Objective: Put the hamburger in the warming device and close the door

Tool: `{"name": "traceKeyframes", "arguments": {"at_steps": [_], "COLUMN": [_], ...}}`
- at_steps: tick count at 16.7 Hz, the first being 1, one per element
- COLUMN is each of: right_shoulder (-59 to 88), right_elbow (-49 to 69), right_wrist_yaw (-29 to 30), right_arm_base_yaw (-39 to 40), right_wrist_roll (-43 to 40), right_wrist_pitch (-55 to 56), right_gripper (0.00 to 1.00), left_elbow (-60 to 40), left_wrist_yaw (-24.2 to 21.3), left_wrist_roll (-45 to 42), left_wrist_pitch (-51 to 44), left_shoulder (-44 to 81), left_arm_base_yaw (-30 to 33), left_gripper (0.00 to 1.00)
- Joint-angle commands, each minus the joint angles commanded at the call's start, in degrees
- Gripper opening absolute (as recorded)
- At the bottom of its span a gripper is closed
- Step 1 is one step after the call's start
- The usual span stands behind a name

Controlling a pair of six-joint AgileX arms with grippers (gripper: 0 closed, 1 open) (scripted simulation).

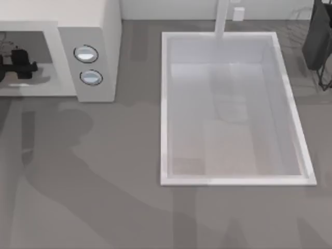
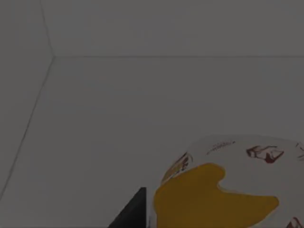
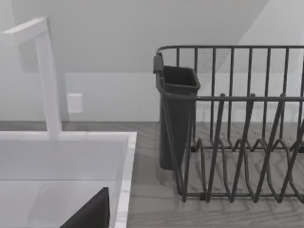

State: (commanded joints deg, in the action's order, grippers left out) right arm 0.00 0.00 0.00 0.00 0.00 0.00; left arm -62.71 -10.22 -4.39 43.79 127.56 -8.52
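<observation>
DESK: What sits closest to the lens?

FIELD: The hamburger, seen from the left wrist; a roundish cream-white wrapper with a broad orange-yellow patch and small red-brown markings; it lies low against the grey cavity floor of the warming device, with the back wall and a side wall meeting beyond it.

DESK: And the arm carrying it?

FIELD: The left hand reaches into the open cavity at the top view's far left, beside the panel with two round knobs; the hamburger is directly in front of that hand, right up against it; whether the hand is clamped on it or already apart cannot be told from these views.

DESK: Any long axis to worry about?

FIELD: None to speak of; the item is round, so its heading matters little; what counts is that it is already inside the box, and the left arm is by far the nearer one.

DESK: The right arm?

FIELD: The right hand is held back toward the front right, out of the top view, facing the dish rack and the faucet; its state cannot be told either.

DESK: What is left?

FIELD: By my reading, letting go, backing out, then swinging the door shut; the door itself I cannot make out here.
</observation>
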Motion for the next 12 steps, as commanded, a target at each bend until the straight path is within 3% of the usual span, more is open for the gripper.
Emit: {"name": "traceKeyframes", "arguments": {"at_steps": [12], "right_shoulder": [0.0], "right_elbow": [0.0], "right_wrist_yaw": [0.0], "right_arm_base_yaw": [0.0], "right_wrist_roll": [0.0], "right_wrist_pitch": [0.0], "right_gripper": [1.0], "left_elbow": [-40.09], "left_wrist_yaw": [1.99], "left_wrist_roll": [1.2], "left_wrist_pitch": [-17.07], "left_shoulder": [21.23], "left_arm_base_yaw": [2.53], "left_gripper": [0.0]}}
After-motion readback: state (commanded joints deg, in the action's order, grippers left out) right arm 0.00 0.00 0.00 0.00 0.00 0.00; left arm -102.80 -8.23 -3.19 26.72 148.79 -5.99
